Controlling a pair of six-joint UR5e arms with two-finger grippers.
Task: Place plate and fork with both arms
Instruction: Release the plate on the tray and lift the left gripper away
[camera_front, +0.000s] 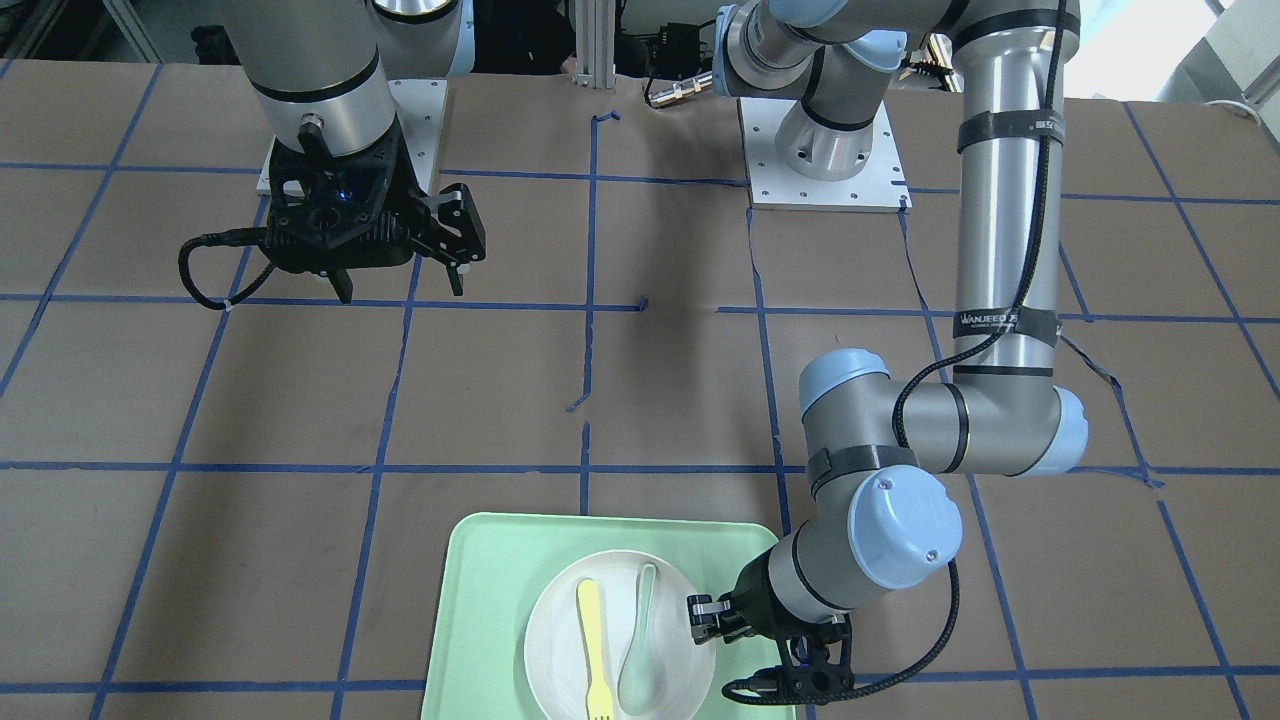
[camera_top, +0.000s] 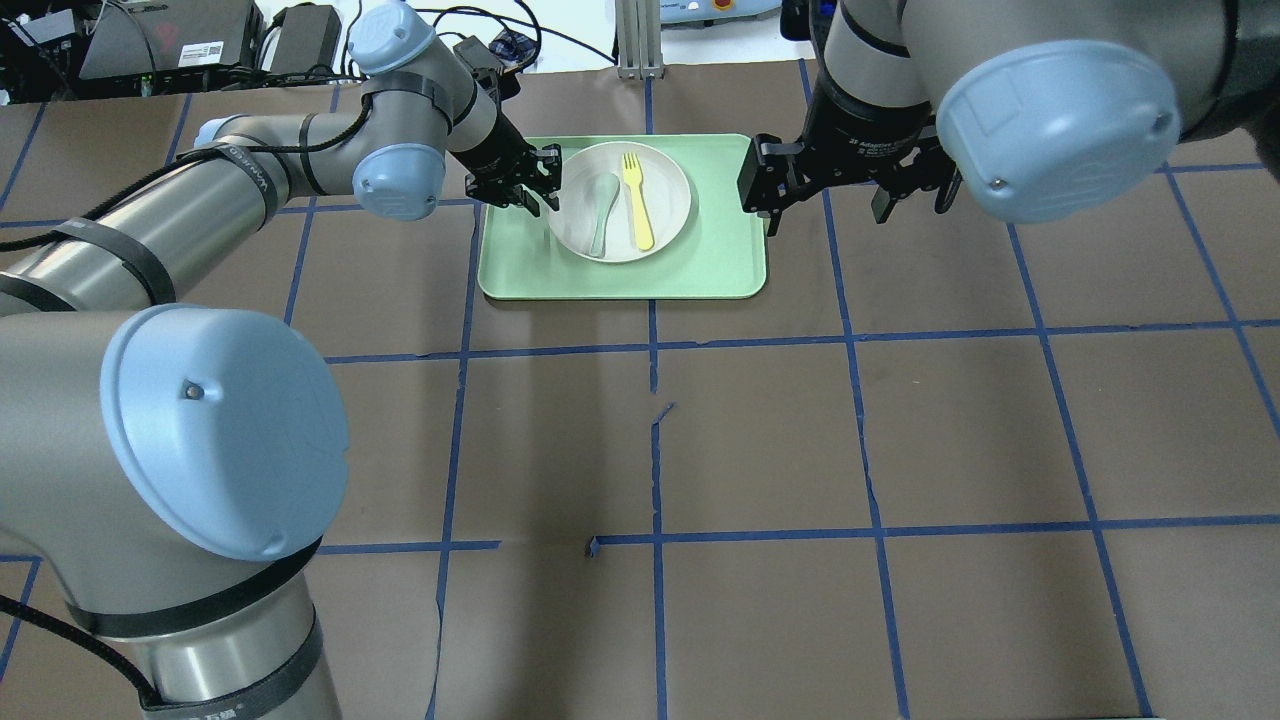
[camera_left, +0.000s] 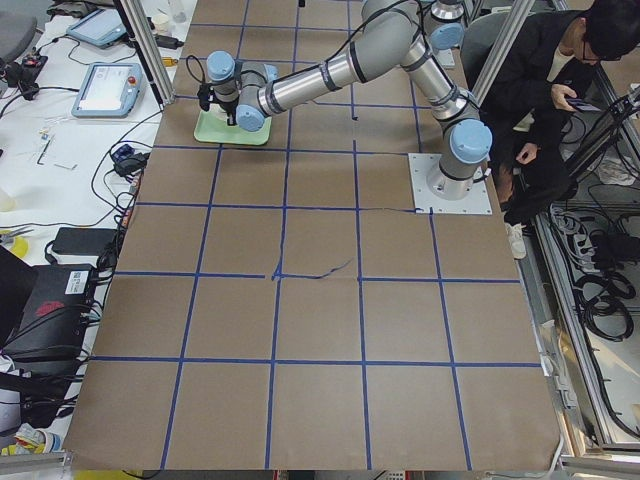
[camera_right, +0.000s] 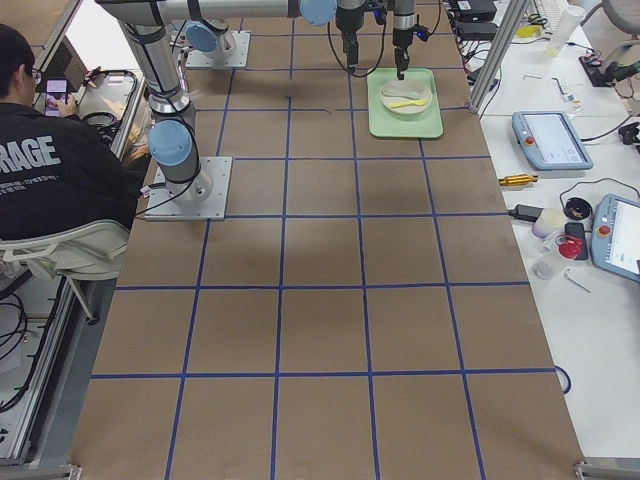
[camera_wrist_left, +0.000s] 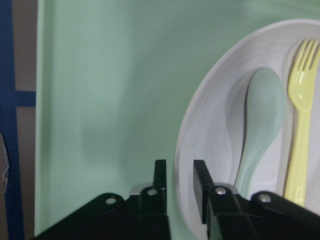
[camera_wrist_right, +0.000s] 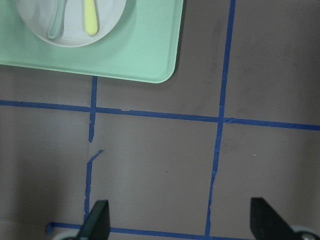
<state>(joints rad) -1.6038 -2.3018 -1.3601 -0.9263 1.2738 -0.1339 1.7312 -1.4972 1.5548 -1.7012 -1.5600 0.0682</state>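
The white plate lies on the pale green tray at the table's far middle. The yellow fork lies in the plate beside a grey-green spoon. My left gripper is low at the plate's left rim. In the left wrist view its fingers stand close together with the plate's rim between them, not shut on it. My right gripper hangs open and empty above the table, just right of the tray. The right wrist view shows its fingertips wide apart.
Brown paper with blue tape lines covers the table. The tray sits near the operators' edge. The left arm's elbow hangs over the table beside the tray. A seated person is off the robot's side.
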